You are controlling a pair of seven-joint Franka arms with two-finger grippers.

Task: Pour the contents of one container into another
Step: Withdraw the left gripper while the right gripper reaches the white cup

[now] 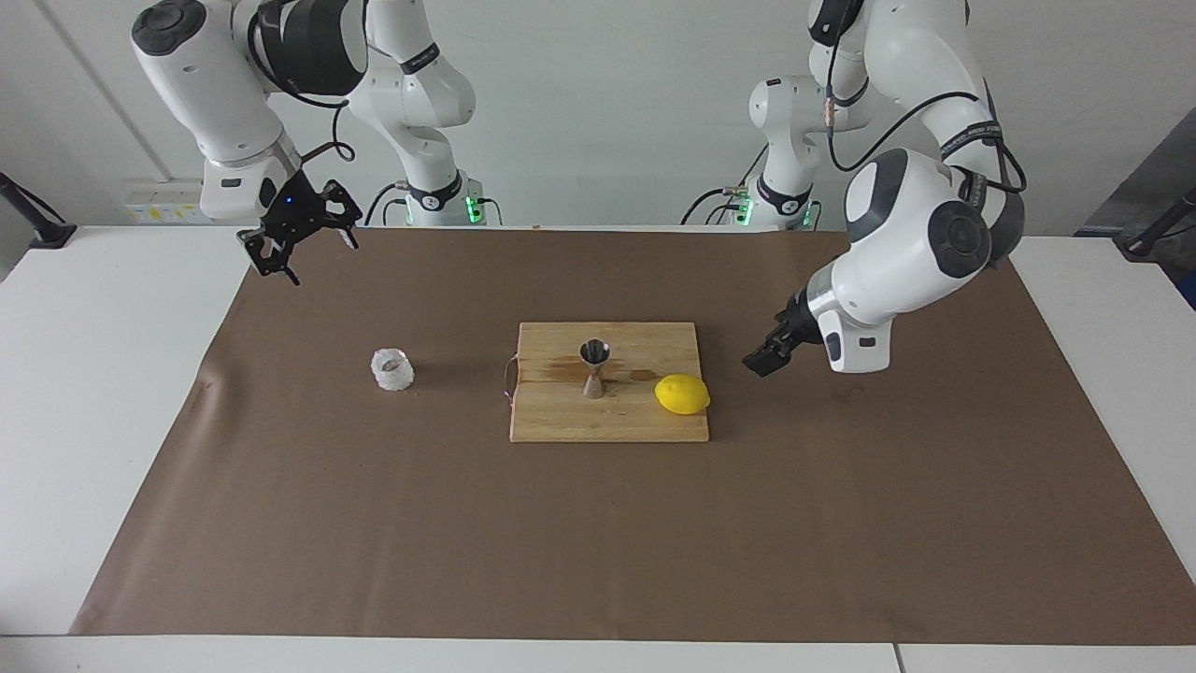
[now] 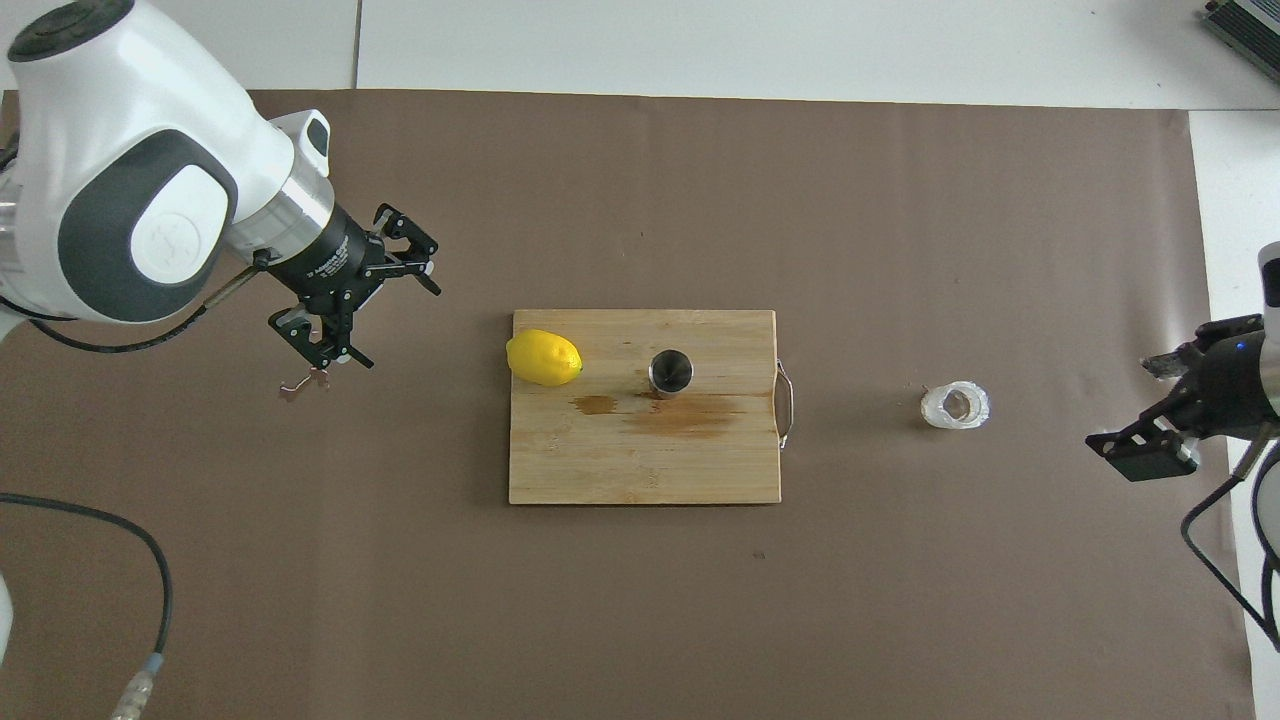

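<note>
Faceted whitish cup (image 1: 392, 369) upright on brown mat (image 1: 598, 523), toward right arm's end, well apart from cutting board (image 1: 607, 421).

Steel jigger (image 1: 594, 367) upright on board; lemon (image 1: 682, 393) beside it at board edge toward left arm's end.

Left gripper (image 2: 390, 312): fingers spread, empty, over mat beside board.

Right gripper (image 1: 301, 245): fingers spread, empty, raised over mat edge.

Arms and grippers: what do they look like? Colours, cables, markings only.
Both arms are glossy white with dark grey round joint caps and a silver ring at the wrist. The left gripper and right gripper are black, skeletal two-finger units. Black cables loop loosely outside the links. The left arm wears a black band with white lettering; a small blue light glows near the right gripper.
</note>
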